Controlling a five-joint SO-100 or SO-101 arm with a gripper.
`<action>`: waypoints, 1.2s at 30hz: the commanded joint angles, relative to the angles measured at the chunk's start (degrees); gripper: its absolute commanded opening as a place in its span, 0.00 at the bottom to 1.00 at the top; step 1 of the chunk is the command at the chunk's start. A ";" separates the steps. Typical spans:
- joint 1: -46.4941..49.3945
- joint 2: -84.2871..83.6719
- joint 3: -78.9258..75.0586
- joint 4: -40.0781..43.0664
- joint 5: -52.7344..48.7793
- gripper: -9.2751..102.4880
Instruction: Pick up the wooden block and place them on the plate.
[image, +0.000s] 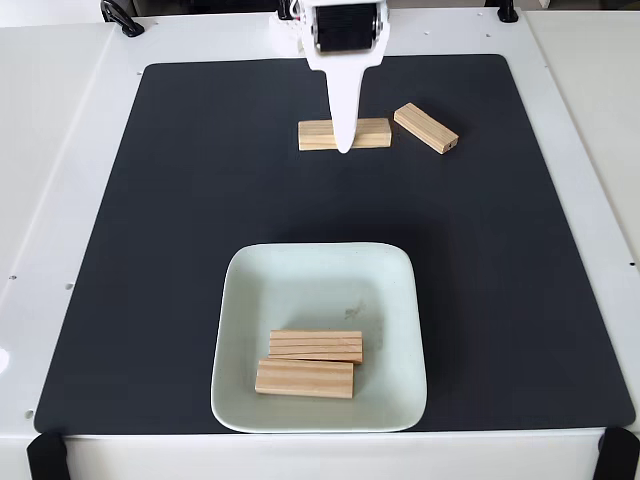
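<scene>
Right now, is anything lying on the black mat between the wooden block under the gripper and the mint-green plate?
Nothing visible. The bare black mat separates the light-wood block under the white gripper from the pale mint-green square plate. A second block lies off to the right, and two blocks already occupy the plate's near half.

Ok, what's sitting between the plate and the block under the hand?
Nothing: in the fixed view only bare black mat lies between the plate and the block under the hand. The angled block lies off to the right.
</scene>
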 joint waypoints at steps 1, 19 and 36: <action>1.67 -8.17 -14.33 -0.53 -2.02 0.08; 2.11 -43.77 -61.26 -9.32 -1.93 0.08; 2.29 -45.44 -61.35 -10.72 -1.23 0.08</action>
